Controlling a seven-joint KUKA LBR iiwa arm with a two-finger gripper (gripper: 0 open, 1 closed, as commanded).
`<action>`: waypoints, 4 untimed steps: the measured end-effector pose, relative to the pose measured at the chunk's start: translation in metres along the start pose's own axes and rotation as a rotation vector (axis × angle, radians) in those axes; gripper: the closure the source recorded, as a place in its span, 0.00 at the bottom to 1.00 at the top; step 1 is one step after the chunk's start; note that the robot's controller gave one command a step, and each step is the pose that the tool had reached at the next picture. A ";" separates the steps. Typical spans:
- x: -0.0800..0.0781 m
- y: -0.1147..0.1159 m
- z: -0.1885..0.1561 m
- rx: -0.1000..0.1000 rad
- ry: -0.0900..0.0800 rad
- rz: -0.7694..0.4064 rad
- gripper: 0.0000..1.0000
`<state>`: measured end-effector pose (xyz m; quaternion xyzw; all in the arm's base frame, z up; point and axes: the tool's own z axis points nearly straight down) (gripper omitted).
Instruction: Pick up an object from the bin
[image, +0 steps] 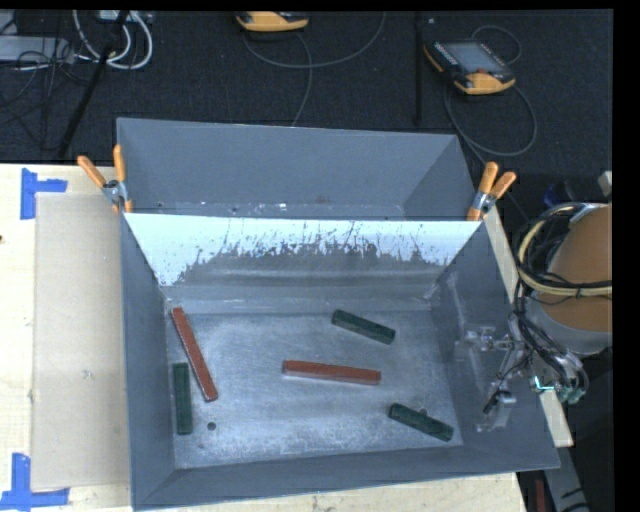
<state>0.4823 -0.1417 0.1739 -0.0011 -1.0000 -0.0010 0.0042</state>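
My gripper (494, 402) hangs over the bin's sloping right wall, at the right edge of the floor. Nearest to it, a short dark green bar (421, 421) lies flat on the floor at the front right, a little to the gripper's left and apart from it. A long red-brown bar (331, 372) lies almost level in the middle of the floor. Another dark green bar (363, 326) lies behind it, slightly slanted.
At the left side of the floor a red-brown bar (193, 353) lies slanted, with a dark green bar (181, 397) upright in the view beside its lower end. A small dark speck (212, 427) sits near them. The arm with its cables stands outside the bin's right rim.
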 end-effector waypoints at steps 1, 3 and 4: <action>0.002 0.055 0.107 -0.001 -0.009 0.096 0.00; 0.003 0.037 -0.023 0.004 -0.016 0.060 1.00; 0.002 0.032 -0.102 0.004 -0.017 0.054 1.00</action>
